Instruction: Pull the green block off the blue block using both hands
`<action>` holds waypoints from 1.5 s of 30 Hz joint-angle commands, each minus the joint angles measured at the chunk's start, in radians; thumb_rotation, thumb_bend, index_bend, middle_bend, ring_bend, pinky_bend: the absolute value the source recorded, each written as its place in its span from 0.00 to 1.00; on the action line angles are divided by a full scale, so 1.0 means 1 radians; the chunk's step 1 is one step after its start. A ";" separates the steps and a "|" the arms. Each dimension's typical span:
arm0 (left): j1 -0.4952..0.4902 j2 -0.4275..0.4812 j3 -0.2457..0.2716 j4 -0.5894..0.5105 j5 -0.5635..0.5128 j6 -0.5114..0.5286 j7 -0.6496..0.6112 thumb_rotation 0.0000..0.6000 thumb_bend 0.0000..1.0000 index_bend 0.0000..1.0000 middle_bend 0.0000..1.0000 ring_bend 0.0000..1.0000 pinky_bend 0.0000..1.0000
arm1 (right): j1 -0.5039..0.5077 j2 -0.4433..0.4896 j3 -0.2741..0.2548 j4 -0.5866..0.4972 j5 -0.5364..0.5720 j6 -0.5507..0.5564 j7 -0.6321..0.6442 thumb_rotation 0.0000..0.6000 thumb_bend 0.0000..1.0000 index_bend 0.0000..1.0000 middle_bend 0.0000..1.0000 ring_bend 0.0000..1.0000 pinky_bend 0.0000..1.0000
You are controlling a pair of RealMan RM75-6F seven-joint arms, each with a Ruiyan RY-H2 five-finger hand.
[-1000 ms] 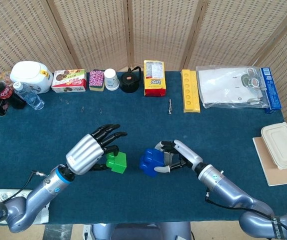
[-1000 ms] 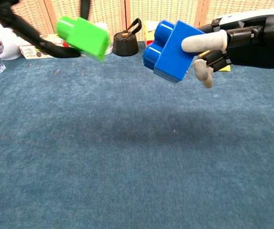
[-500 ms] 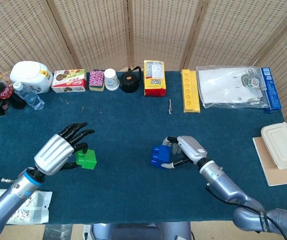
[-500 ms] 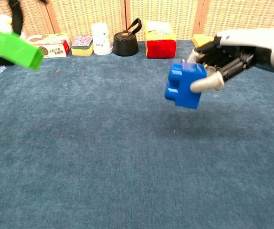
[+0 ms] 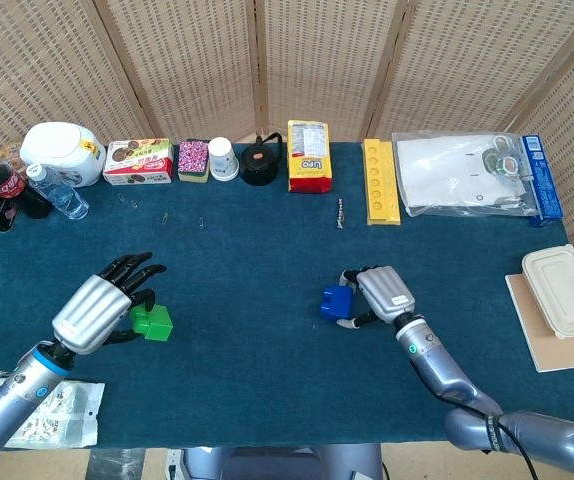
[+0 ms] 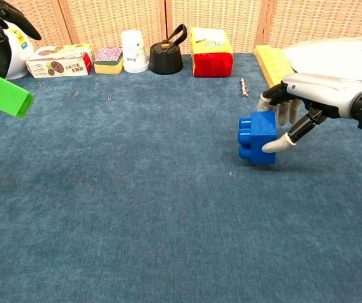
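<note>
On the blue table [image 5: 267,260]: green block [image 5: 152,322] gripped in left hand [image 5: 97,310], well apart from blue block [image 6: 257,137], seemingly grounded, held by right hand [image 6: 307,104]. Separation done; only lowering green block and release left.

Far edge of table: yellow-red bag [image 5: 309,156] has a label reading roughly "UFO", not sure. Cola bottle [image 5: 7,186] far left has a red label, text too small. Snack box [image 5: 138,161] print unreadable.
</note>
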 commanded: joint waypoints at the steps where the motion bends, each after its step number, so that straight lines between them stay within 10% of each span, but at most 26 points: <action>1: -0.005 -0.005 -0.004 0.001 -0.007 -0.015 0.010 1.00 0.23 0.73 0.24 0.12 0.19 | -0.003 0.007 -0.004 -0.004 -0.002 -0.003 -0.006 0.73 0.21 0.48 0.48 0.40 0.39; 11: -0.038 -0.035 -0.031 -0.023 -0.080 -0.109 0.096 1.00 0.23 0.73 0.24 0.12 0.19 | -0.025 0.059 -0.003 -0.073 0.020 0.010 -0.049 0.74 0.21 0.16 0.26 0.25 0.31; 39: -0.264 -0.450 -0.137 0.319 -0.284 -0.374 0.313 1.00 0.23 0.72 0.24 0.12 0.19 | -0.140 0.246 0.011 -0.260 -0.074 0.183 -0.024 0.73 0.21 0.13 0.25 0.23 0.29; 45: -0.288 -0.489 -0.157 0.324 -0.354 -0.399 0.355 1.00 0.17 0.33 0.21 0.10 0.19 | -0.150 0.254 0.015 -0.267 -0.079 0.190 -0.020 0.73 0.21 0.13 0.25 0.23 0.29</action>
